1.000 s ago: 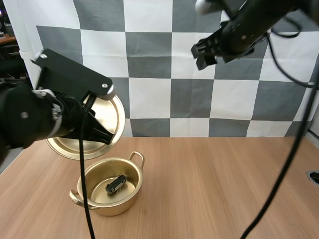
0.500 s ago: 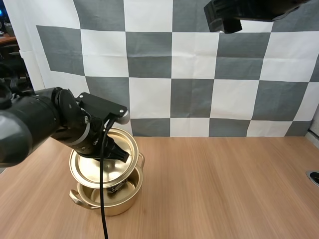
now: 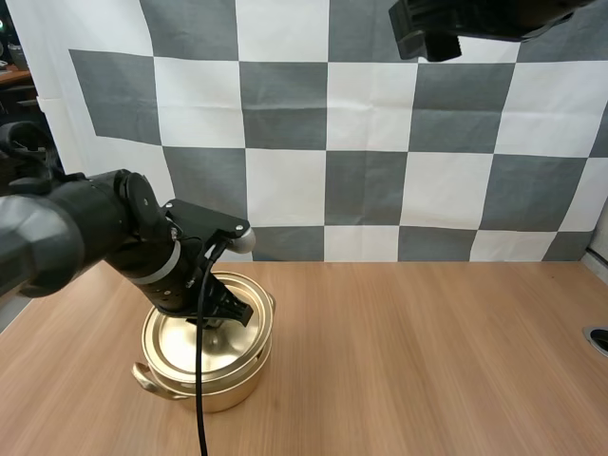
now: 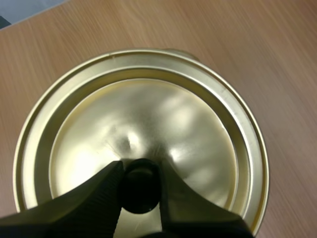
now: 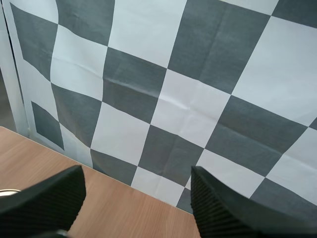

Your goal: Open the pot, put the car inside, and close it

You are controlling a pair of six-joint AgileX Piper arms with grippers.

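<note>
Atop pot point(image 3: 217, 388), lid point(image 4: 190, 124) newly lowered, knob point(image 4: 140, 188) pinched in left gripper point(image 4: 140, 173); release remaining; right gripper point(image 5: 136, 201) spread wide, empty.

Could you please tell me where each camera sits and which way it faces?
High view: behind and above the bases, looking forward and down over the table; left arm at the lid, right arm raised.
Left wrist view: on the left arm, looking down onto the lid; left gripper pinches its knob.
Right wrist view: on the right arm, facing forward across the table; right gripper open.
Shared: high and left wrist see the lid.
</note>
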